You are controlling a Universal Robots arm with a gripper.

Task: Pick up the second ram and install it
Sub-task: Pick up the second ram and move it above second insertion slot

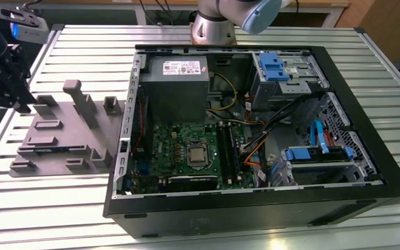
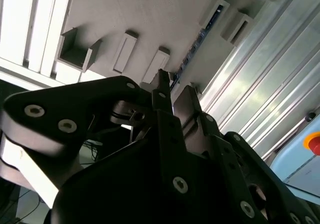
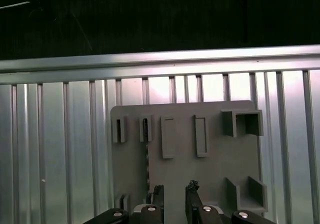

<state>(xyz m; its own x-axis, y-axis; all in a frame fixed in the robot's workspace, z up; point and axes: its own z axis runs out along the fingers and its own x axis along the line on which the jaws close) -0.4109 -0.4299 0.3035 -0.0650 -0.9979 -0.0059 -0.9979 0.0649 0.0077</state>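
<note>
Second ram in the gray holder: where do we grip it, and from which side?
Take the second ram at mid-length, fingers on its two flat faces, coming from above the gray holder. It stands on edge, thin, with its ends in slotted blocks, so only the middle span looks free.

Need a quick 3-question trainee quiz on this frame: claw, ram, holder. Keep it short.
1. True or false: the claw is shut on the second ram.
2. Multiple choice: in the exterior view, the gray holder lies
A) on the table, on the exterior view's left of the computer case
B) inside the computer case
C) on the exterior view's right of the case
3. Fill in: in the first wrist view, the second ram stands on edge in the ____.

Key: 1. False: the claw is open and empty. 2. A. 3. gray holder.
</note>
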